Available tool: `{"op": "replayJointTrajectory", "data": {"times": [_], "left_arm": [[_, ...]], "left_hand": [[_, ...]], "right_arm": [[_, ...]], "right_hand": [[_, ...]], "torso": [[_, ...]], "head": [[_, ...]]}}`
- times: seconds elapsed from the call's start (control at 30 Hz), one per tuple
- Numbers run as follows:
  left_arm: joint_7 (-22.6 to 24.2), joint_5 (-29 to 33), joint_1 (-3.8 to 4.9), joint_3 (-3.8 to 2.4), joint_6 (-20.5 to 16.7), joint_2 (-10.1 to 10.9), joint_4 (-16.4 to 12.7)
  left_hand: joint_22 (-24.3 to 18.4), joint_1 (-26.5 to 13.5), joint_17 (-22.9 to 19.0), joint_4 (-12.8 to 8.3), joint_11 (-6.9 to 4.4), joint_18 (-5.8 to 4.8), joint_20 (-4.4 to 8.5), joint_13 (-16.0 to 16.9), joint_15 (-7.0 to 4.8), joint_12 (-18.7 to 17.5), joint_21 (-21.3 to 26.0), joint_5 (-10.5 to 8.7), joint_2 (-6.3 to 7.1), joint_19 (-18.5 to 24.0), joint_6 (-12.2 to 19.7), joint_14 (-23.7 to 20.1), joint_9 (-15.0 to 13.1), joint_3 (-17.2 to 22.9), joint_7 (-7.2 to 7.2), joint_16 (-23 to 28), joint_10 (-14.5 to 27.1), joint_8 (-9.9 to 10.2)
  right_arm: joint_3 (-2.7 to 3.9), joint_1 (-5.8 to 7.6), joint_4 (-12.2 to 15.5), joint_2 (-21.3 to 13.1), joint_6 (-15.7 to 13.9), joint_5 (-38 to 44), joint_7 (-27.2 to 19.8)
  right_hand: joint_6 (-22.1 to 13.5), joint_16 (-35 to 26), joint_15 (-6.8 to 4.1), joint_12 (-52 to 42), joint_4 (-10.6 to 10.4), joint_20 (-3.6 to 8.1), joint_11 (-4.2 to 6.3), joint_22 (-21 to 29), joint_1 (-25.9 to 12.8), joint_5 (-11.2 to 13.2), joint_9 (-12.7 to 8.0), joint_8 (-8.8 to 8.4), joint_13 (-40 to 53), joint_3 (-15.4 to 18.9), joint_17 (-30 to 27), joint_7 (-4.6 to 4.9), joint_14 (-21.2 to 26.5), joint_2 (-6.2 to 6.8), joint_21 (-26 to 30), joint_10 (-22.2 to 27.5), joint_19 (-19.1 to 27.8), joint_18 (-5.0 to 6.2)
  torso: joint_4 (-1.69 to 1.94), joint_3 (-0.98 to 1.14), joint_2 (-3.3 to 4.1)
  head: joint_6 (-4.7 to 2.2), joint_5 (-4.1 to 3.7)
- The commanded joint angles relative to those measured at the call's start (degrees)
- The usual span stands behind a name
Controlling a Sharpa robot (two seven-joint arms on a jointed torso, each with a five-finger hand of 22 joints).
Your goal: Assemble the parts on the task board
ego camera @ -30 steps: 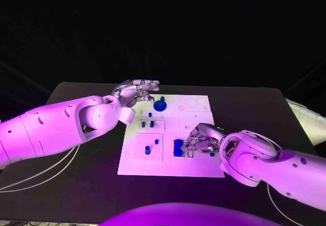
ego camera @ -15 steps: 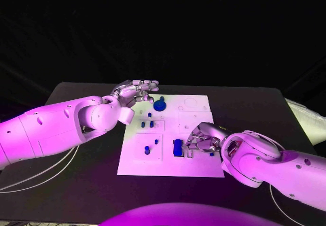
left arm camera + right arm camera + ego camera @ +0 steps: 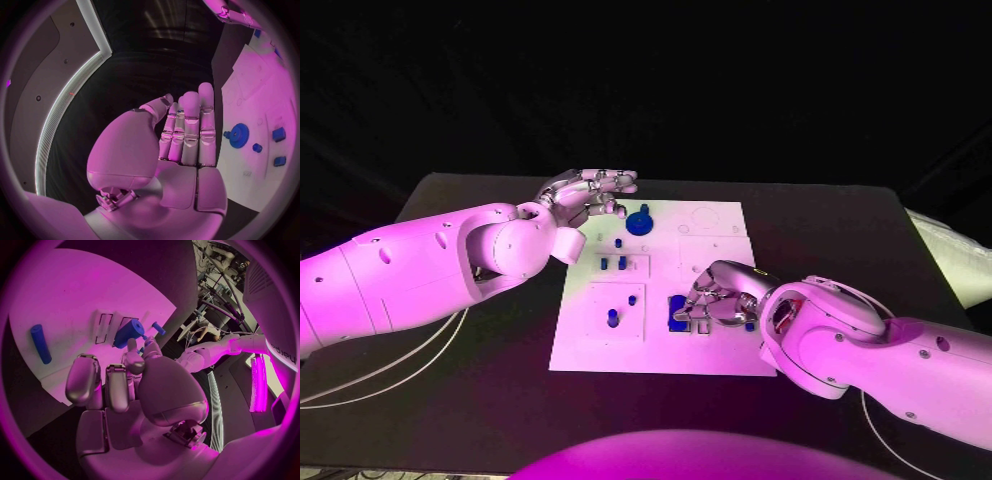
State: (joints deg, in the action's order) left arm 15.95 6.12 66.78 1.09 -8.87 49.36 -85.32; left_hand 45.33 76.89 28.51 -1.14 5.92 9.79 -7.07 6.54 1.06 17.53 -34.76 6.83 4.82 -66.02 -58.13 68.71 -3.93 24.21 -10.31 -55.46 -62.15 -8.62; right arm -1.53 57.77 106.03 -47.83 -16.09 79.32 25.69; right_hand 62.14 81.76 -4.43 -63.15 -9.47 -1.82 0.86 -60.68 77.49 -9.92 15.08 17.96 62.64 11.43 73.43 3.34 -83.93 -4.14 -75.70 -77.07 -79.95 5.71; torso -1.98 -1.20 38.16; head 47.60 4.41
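The task board (image 3: 661,335) is seen lying flat at the middle of the black table (image 3: 834,215), w/ blue parts on it. A round gear-like part (image 3: 639,223) sits near the board's far-left corner; in the left wrist view it (image 3: 238,135) is seen flat on the white plate, w/ smaller blue pieces (image 3: 279,134) just beside it. Small pegs (image 3: 613,264) stand in an outlined square nearer the board's middle-left, and two more pegs (image 3: 615,318) are seen in a larger square panel below that. A long blue block (image 3: 678,312) stands near the board's right-centre.

The right hand (image 3: 718,300) is placed over the board just beside that block, fingers curled but w/ no firm grasp on it; whether there is contact w/ the block can't be told. In the right wrist view the fingers (image 3: 106,385) are bent in toward the palm, w/ a blue piece (image 3: 129,333) seen just past the fingertips; a separate blue cylinder (image 3: 41,343) lies flat on the board, well apart.

The left hand (image 3: 589,195) is held at the board's far-left corner, near the gear but apart from it. In the left wrist view its fingers (image 3: 190,132) are seen straight and side by side, palm bare, nothing grasped.
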Motion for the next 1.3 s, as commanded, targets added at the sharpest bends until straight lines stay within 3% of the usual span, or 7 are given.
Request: {"op": "replayJointTrajectory", "data": {"times": [0.03,0.2,0.5,0.8,1.03,1.3], "left_arm": [[0.15,-0.17,0.01,-0.03,1.18,-0.09,-0.1],[0.13,-0.17,0.0,-0.03,1.17,-0.1,-0.09],[0.07,-0.17,0.0,-0.03,1.22,-0.08,-0.1],[0.03,-0.17,0.0,-0.03,1.26,-0.05,-0.09],[0.02,-0.17,0.0,-0.02,1.28,0.0,-0.09],[0.03,-0.17,0.0,-0.02,1.28,0.01,-0.02]], "left_hand": [[-0.1,0.01,-0.05,0.0,-0.02,0.69,0.16,0.08,0.06,0.34,0.39,0.31,-0.53,-0.11,0.24,-0.32,0.02,-0.25,0.0,-0.24,0.38,-0.33],[-0.1,0.01,-0.05,0.0,-0.02,0.69,0.16,0.08,0.06,0.34,0.39,0.31,-0.53,-0.11,0.24,-0.32,0.02,-0.25,0.0,-0.24,0.38,-0.33],[-0.1,0.01,-0.05,0.0,-0.02,0.69,0.16,0.08,0.06,0.34,0.39,0.31,-0.53,-0.11,0.24,-0.32,0.02,-0.25,0.0,-0.24,0.38,-0.33],[-0.1,0.01,-0.05,0.0,-0.02,0.69,0.16,0.08,0.06,0.34,0.39,0.31,-0.53,-0.11,0.24,-0.32,0.02,-0.25,0.0,-0.24,0.38,-0.33],[-0.1,0.01,-0.05,0.0,-0.02,0.69,0.16,0.08,0.06,0.34,0.39,0.31,-0.53,-0.11,0.24,-0.32,0.02,-0.25,0.0,-0.24,0.38,-0.33],[-0.1,0.01,-0.05,0.0,-0.02,0.69,0.16,0.08,0.06,0.34,0.39,0.31,-0.53,-0.11,0.24,-0.32,0.02,-0.25,0.0,-0.24,0.38,-0.33]], "right_arm": [[-0.01,-0.07,-0.47,0.54,2.96,1.39,0.81],[-0.03,-0.13,-1.02,1.32,3.63,1.68,2.38],[-0.04,-0.15,-2.35,1.6,5.49,3.11,5.04],[-0.05,-0.17,-2.06,1.29,7.68,5.89,6.17],[-0.06,-0.19,-1.83,0.59,6.31,8.18,6.68],[-0.05,-0.21,-1.18,-0.19,2.55,7.55,4.85]], "right_hand": [[0.51,0.47,-0.48,-1.05,0.62,0.4,0.25,-0.23,1.08,0.99,0.14,0.41,1.27,-0.15,0.37,-0.1,-3.44,-0.09,-0.32,-0.75,-0.14,-0.37],[0.78,0.59,-0.6,-1.56,1.05,0.5,0.41,-0.43,1.58,1.55,0.28,0.59,1.92,-0.45,0.64,-0.28,-3.48,-0.46,-0.42,-1.16,-0.24,-0.41],[1.23,1.15,-1.05,-2.87,2.89,0.92,0.95,-1.28,3.88,4.32,0.6,0.94,3.72,-2.66,1.81,-0.89,-3.66,-2.46,-0.86,-2.27,-0.66,-0.56],[1.29,1.33,-1.19,-3.14,4.24,1.07,1.11,-1.7,4.95,4.87,0.7,1.01,4.26,-3.42,2.2,-1.06,-3.71,-2.12,-1.06,-2.54,-0.84,-0.64],[1.32,1.38,-1.2,-3.17,4.44,1.08,1.12,-1.84,5.02,4.9,0.71,1.02,4.35,-3.47,2.31,-1.06,-3.72,-1.95,-1.12,-2.57,-0.88,-0.67],[1.22,1.31,-1.08,-2.51,3.94,1.06,0.93,-1.84,3.47,4.17,0.7,0.91,3.97,-3.15,2.21,-0.81,-3.68,-1.49,-1.11,-2.35,-0.88,-0.69]], "torso": [[0.03,0.01,0.02],[0.02,0.05,0.04],[-0.01,0.11,0.04],[-0.04,0.1,0.03],[0.02,0.09,0.03],[0.0,0.09,0.03]], "head": [[-0.06,0.0],[-0.06,-0.02],[0.07,0.02],[0.31,-0.02],[0.43,-0.02],[0.36,-0.08]]}}
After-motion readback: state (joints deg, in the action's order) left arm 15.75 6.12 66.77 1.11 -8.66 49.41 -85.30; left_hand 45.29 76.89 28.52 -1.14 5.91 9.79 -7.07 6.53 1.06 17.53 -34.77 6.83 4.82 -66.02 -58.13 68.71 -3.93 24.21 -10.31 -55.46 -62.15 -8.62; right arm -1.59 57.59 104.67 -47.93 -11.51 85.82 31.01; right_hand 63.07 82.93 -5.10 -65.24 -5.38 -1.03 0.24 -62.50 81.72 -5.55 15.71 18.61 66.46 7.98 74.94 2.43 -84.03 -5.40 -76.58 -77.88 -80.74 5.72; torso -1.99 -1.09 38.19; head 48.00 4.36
